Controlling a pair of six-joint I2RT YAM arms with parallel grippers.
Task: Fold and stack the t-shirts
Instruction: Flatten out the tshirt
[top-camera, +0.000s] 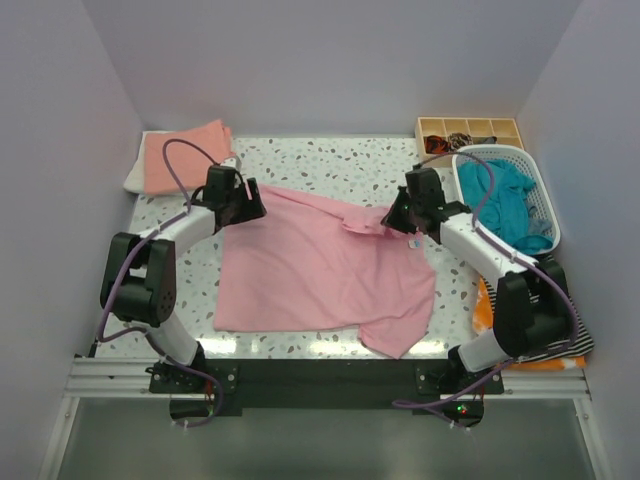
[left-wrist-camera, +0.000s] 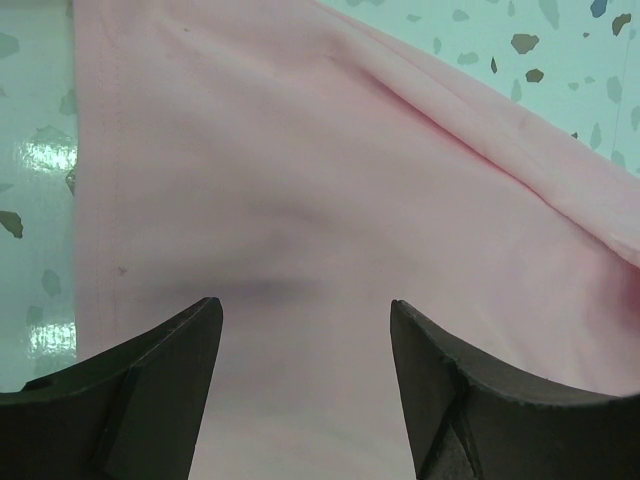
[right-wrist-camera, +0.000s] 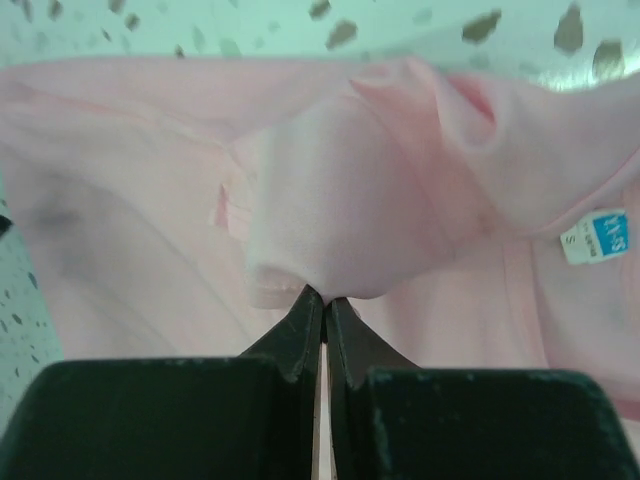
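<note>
The light pink t-shirt (top-camera: 320, 275) is spread across the speckled table (top-camera: 330, 160), between the two claws. The right claw (right-wrist-camera: 323, 298) is seen closed, its fingers pressed together on a raised fold of the pink cloth near the collar. The fold is bunched up directly ahead of the fingertips, and the small white neck label (right-wrist-camera: 597, 235) is found ahead of them and to their right. The left claw (left-wrist-camera: 303, 312) is held open over the opposite side of the same shirt, with nothing gripped. Pink fabric is seen beneath and ahead of its spread fingers, a stitched hem runs along to their left with bare table beyond it, and a long crease slants away ahead to the right. Whether these fingers touch the cloth cannot be told.

Beyond the left claw and to its left, a folded salmon-orange t-shirt (top-camera: 185, 150) is laid on a white one (top-camera: 133, 180). To the right of the right claw, a teal t-shirt (top-camera: 505, 200) is heaped in a white basket (top-camera: 545, 195), and a divided wooden tray (top-camera: 470, 128) is set just beyond that
</note>
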